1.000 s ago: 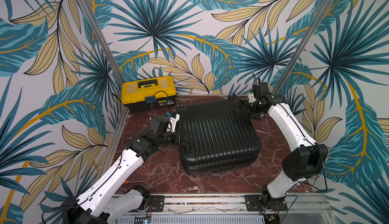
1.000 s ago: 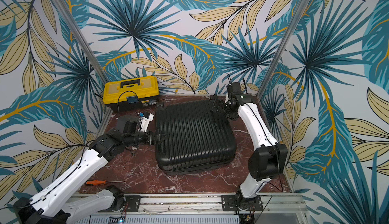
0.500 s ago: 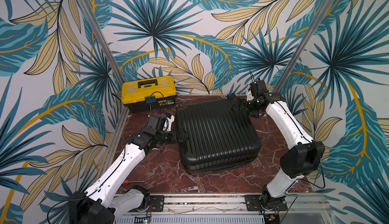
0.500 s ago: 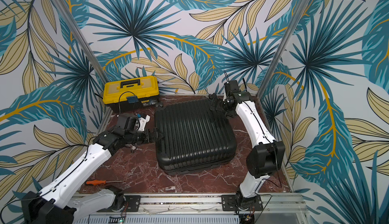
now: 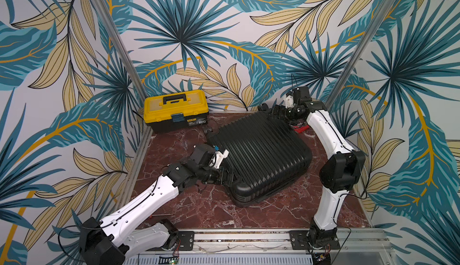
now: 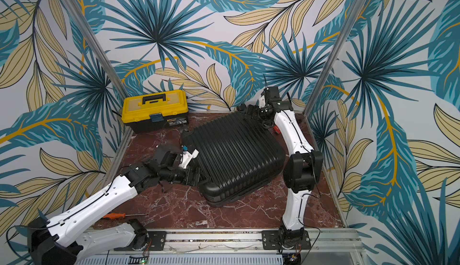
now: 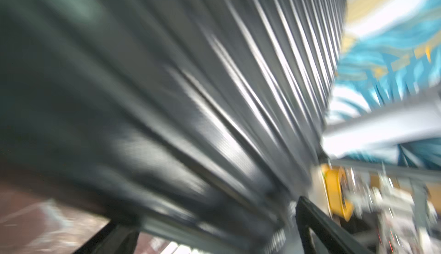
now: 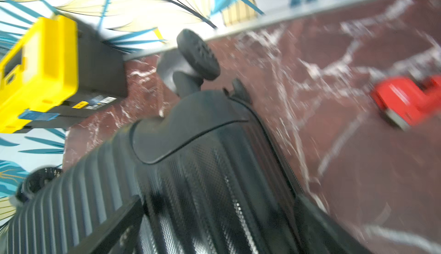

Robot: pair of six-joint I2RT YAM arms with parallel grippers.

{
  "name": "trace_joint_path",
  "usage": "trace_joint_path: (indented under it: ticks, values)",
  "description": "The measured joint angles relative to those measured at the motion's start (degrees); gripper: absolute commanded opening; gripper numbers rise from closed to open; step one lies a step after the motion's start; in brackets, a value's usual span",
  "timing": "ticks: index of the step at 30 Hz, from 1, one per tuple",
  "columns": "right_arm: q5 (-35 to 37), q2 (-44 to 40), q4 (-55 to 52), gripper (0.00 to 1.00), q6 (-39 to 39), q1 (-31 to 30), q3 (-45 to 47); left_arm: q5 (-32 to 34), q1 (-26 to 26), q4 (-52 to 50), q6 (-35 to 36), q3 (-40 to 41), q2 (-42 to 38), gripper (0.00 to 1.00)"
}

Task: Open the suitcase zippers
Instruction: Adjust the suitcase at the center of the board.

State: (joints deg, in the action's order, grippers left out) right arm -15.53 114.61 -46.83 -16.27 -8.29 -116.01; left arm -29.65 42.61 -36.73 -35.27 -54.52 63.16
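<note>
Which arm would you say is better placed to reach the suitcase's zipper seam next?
Probably the left: the left tool, open, sits low against the suitcase side, near its seam. The right tool hovers over the far wheeled corner, above the ribbed top.

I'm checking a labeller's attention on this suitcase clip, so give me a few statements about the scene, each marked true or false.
1. The suitcase lies flat on the table with its shells closed. True.
2. The yellow toolbox has its lid raised. False: the lid is down.
3. The right gripper is at the suitcase's far corner, by a wheel. True.
4. The left gripper holds the orange screwdriver. False: it is open at the suitcase's side, and the screwdriver lies on the table near the front edge.
</note>
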Motion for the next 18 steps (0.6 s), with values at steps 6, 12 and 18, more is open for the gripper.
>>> trace_joint_path:
  ticks: [6,12,18]
  values:
    - [2.7,-7.0,2.4,0.99,0.9,-6.1,5.3,1.2,4.8,-5.5,4.3,-1.4,-6.6,0.99]
    - [15.2,-28.9,-2.9,0.99,-4.0,-2.8,15.7,12.0,-9.1,-4.9,9.1,-17.8,-5.8,0.99]
    - [15.5,-44.9,-6.7,0.99,-9.7,-3.0,29.8,12.7,-19.3,-3.7,9.4,-29.4,10.3,0.99]
